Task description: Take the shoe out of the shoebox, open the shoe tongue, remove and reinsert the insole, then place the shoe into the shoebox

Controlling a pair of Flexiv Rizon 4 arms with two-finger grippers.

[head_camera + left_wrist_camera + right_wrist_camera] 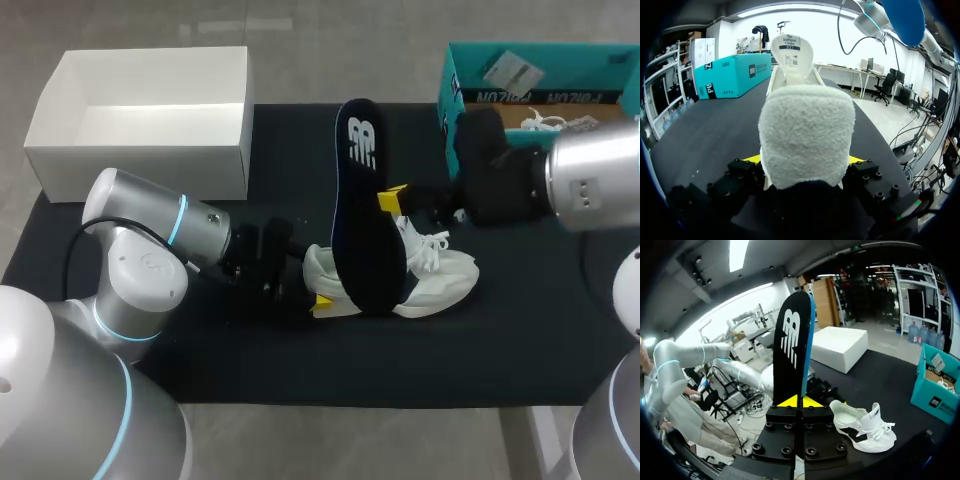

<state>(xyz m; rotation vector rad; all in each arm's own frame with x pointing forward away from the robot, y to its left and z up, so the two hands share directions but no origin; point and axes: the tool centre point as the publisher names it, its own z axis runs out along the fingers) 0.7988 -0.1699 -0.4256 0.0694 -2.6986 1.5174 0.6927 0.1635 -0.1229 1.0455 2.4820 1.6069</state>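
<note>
A white shoe [435,285] stands upright on the black mat, toe to the right. My left gripper [318,300] is shut on its heel. In the left wrist view the padded heel [807,135] fills the gap between the yellow fingertips [752,159], and the tongue stands up beyond it. My right gripper [392,200] is shut on the dark navy insole [362,190], which is held over the shoe and slants across it. In the right wrist view the insole [792,350] rises upright from the closed yellow tips [799,401], with the shoe [865,427] on the mat below. The teal shoebox [540,70] stands open at the back right.
A white open box [150,150] sits at the back left edge of the mat. Something white with laces [545,122] lies inside the teal box. My right arm's dark wrist [490,165] hangs just in front of the teal box. Bare mat [400,360] runs along the front.
</note>
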